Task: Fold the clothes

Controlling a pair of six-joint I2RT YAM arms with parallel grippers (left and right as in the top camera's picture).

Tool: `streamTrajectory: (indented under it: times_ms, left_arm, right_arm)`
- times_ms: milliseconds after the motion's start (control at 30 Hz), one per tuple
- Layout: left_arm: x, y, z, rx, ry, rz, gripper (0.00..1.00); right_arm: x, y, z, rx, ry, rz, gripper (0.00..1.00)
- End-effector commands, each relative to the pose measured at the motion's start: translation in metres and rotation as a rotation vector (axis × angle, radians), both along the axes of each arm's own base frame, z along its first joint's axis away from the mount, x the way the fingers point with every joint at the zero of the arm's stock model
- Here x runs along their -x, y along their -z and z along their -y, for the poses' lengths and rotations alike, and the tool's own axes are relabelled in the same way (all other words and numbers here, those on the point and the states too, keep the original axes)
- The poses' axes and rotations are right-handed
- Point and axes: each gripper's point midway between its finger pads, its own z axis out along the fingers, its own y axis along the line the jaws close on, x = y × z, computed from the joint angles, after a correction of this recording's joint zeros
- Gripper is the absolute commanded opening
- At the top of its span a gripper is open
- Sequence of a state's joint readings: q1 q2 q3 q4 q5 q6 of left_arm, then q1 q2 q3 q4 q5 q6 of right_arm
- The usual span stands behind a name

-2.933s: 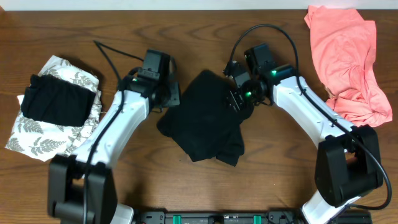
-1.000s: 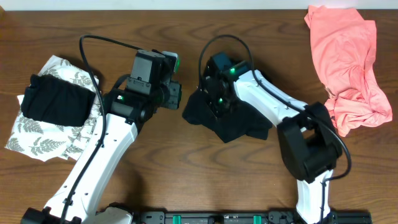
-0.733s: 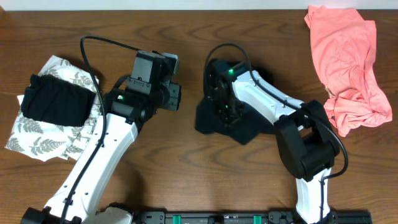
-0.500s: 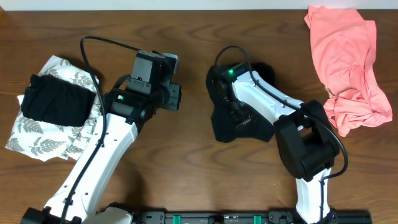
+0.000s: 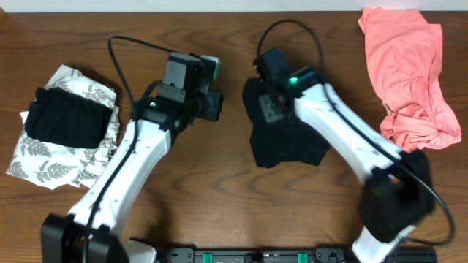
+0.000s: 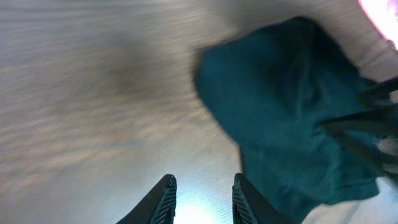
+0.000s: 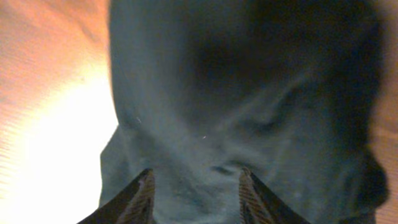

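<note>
Middle of the bench (image 5: 219, 197): that's where the black shirt (image 5: 285, 139) sits, bunched into a compact, lumpy shape. Edges aren't square and I can't make out the collar or sleeves.
Left jaws: apart, nothing between them, only bare wood underneath. They hang just left of the shirt and aren't touching it.
Right jaws: also apart, right over the far-left part of the shirt. The wrist view shows cloth lying below them, and as far as I can tell they aren't pinching it.
Left side: a black garment (image 5: 64, 120) in a tidy rectangle, resting on a leaf-print garment (image 5: 44, 157) that's folded but a bit rumpled at the edges. I'd call both of those done.
Far right: a salmon-pink garment (image 5: 406, 66), all crumpled, well away from both grippers. Looks untouched.
Progress: about halfway, I reckon. Two look finished, the black shirt is partway there, and the pink one hasn't been started.
What's left: the black shirt probably needs another fold or a good flattening before it counts. Then it could go with the stack on the left, and after that the pink one needs the full treatment.
</note>
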State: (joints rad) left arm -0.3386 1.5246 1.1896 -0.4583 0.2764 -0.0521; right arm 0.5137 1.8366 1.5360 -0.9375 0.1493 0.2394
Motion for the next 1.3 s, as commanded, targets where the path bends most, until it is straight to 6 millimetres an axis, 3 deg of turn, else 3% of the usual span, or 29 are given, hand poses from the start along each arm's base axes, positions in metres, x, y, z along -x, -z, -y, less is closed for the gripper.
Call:
streamTrajectory:
  times_ms: [0, 200, 367, 600, 700, 867, 967, 1167, 1267]
  left_arm:
    - [-0.004, 0.011, 0.032, 0.090, 0.098, -0.026, 0.31]
    - [-0.008, 0.048, 0.095, 0.135, 0.267, -0.012, 0.34]
    - [-0.013, 0.097, 0.122, 0.090, 0.322, -0.008, 0.34]
    - [-0.042, 0.159, 0.098, -0.082, 0.187, 0.011, 0.29]
    - [-0.037, 0.174, 0.081, -0.144, 0.155, -0.043, 0.23]
    - [-0.003, 0.194, 0.047, -0.272, 0.104, -0.223, 0.09]
    - [0.010, 0.186, 0.039, -0.271, 0.046, -0.294, 0.06]
    - [0.040, 0.142, 0.021, -0.211, -0.192, -0.428, 0.06]
    - [0.060, 0.125, 0.025, -0.141, -0.264, -0.511, 0.06]
  right_arm:
    - [-0.012, -0.042, 0.031, -0.050, 0.144, 0.107, 0.51]
    - [-0.020, -0.084, 0.079, -0.097, 0.280, 0.211, 0.59]
    - [-0.016, -0.097, 0.084, -0.146, 0.267, 0.218, 0.59]
    - [-0.007, -0.092, 0.085, -0.133, 0.256, 0.178, 0.59]
    - [-0.004, -0.090, 0.086, -0.115, 0.233, 0.164, 0.57]
    - [-0.001, -0.089, 0.088, -0.098, 0.217, 0.153, 0.54]
    - [-0.001, -0.089, 0.088, -0.087, 0.202, 0.154, 0.53]
    - [0.002, -0.087, 0.089, -0.080, 0.199, 0.143, 0.56]
    - [0.006, -0.084, 0.090, -0.072, 0.199, 0.123, 0.58]
